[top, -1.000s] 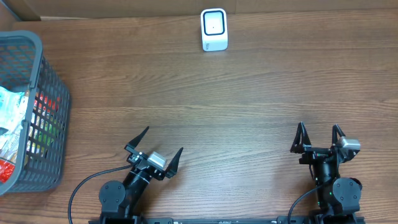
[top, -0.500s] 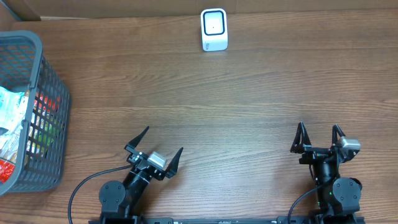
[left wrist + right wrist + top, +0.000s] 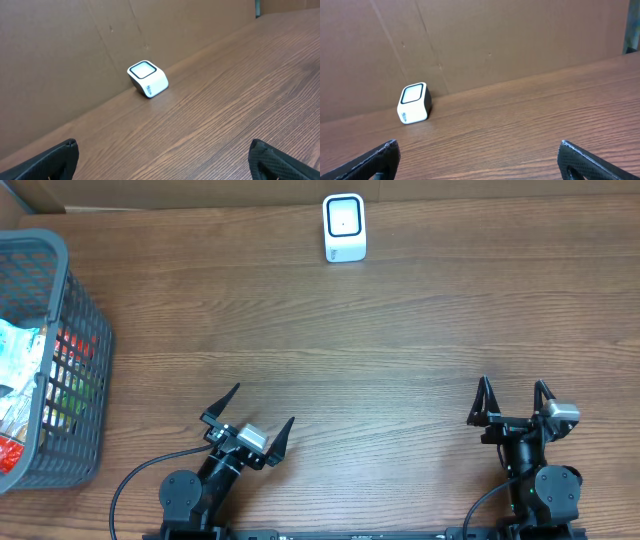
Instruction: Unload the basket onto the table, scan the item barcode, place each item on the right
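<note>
1. So, the task looks unstarted: the left gripper [image 3: 265, 402] and right gripper [image 3: 512, 382] stand wide open, empty, near the bench [image 3: 400, 330] edge.
2. The packaged items [image 3: 18, 375] lie in the basket [image 3: 62, 275], far left; the scanner [image 3: 344, 227] sits opposite.
3. Next, the left gripper likely reaches into the basket.

Stock on view:
- desk [image 3: 350, 330], wood-grain: 1
- barcode scanner [image 3: 344, 227], white: 1
- basket [image 3: 75, 340], grey mesh: 1
- packaged items [image 3: 15, 370] in the basket: several, overlapping, exact count cannot be told
- end effectors: 2, namely the left end effector [image 3: 264, 403] and the right end effector [image 3: 512, 383]
- cardboard wall [image 3: 60, 50]: 1
</note>
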Robot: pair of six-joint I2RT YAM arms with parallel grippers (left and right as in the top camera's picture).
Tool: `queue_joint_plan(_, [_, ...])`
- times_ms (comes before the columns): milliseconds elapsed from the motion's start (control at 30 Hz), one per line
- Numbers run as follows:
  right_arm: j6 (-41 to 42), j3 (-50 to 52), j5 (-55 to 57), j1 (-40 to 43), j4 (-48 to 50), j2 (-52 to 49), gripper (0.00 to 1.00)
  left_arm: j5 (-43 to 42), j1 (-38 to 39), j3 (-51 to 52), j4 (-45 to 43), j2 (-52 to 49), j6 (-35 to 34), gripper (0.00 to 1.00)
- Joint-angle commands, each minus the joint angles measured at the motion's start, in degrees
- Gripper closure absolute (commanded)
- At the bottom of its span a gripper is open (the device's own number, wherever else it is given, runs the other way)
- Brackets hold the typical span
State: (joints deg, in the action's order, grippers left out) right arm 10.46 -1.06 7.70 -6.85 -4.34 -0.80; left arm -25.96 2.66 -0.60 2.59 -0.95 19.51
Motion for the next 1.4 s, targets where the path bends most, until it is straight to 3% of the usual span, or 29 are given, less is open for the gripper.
queue_joint_plan(0, [-0.48, 0.59, -0.24, -0.33, 0.20, 0.63, 0.00, -0.02, 0.37, 0.31, -0.07, 0.57, -0.22, 0.01])
queue_joint_plan(1367, [0.63, 0.59, -3.58, -0.33, 0.76, 0.63, 0.00, 0.02, 0.37, 0.31, -0.39, 0.57, -0.24, 0.00])
